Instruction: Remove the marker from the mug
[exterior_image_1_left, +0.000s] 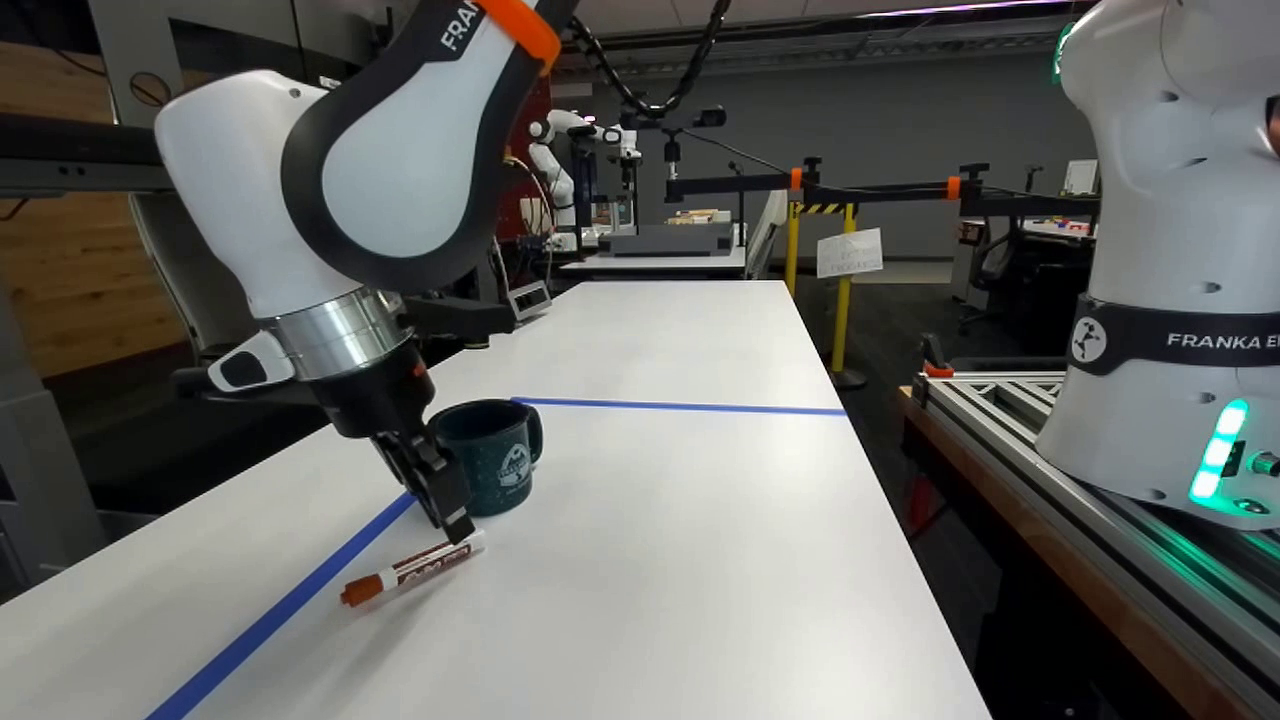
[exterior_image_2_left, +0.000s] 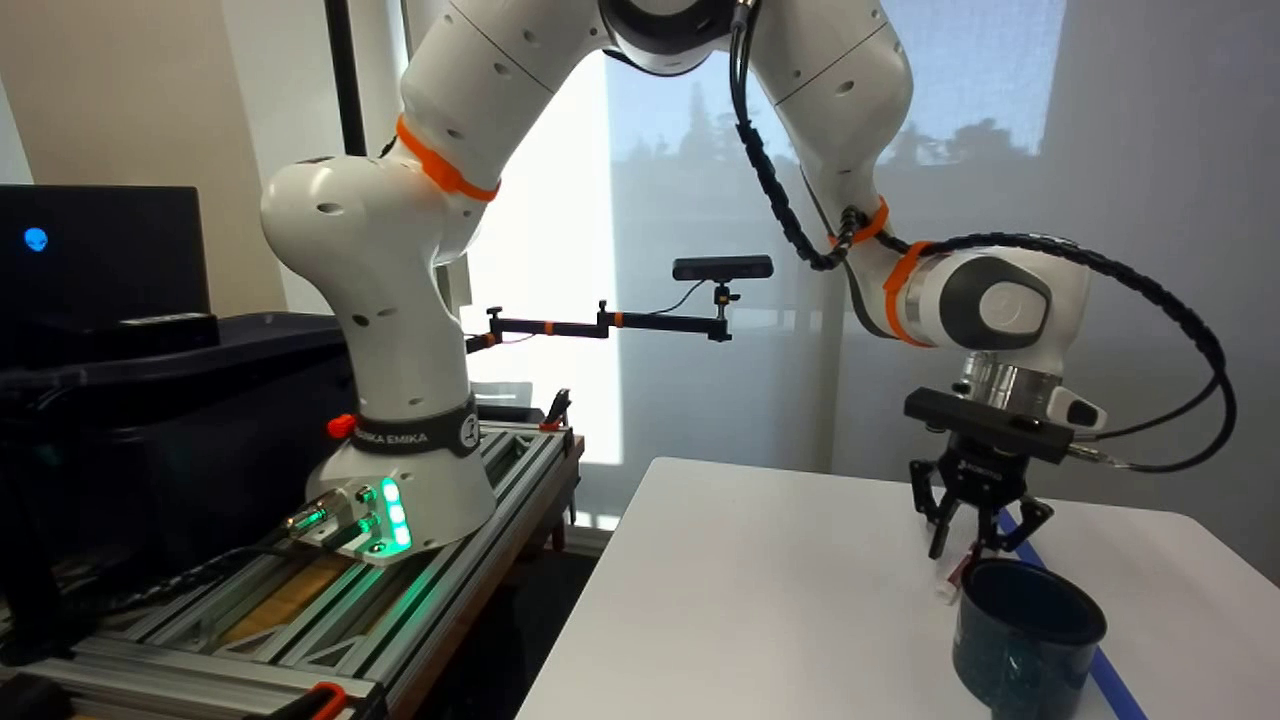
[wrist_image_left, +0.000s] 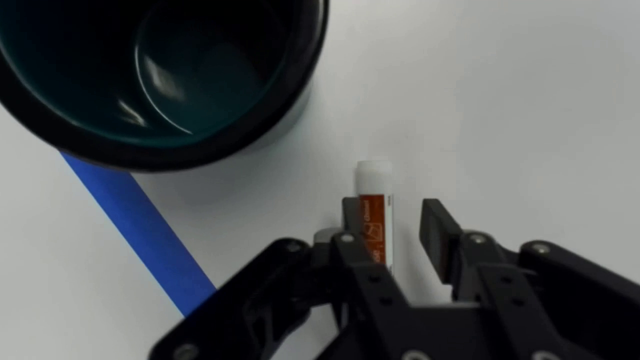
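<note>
Gripper (wrist_image_left: 392, 235) fingers apart; marker (wrist_image_left: 376, 215) lies between them on the table (exterior_image_1_left: 700, 560), close to one finger, contact unclear. In wrist view the gripper hides marker's cap end. Mug (exterior_image_1_left: 490, 460) upright just beside gripper, cut off in wrist view; visible inside shows glossy teal floor, wall.
</note>
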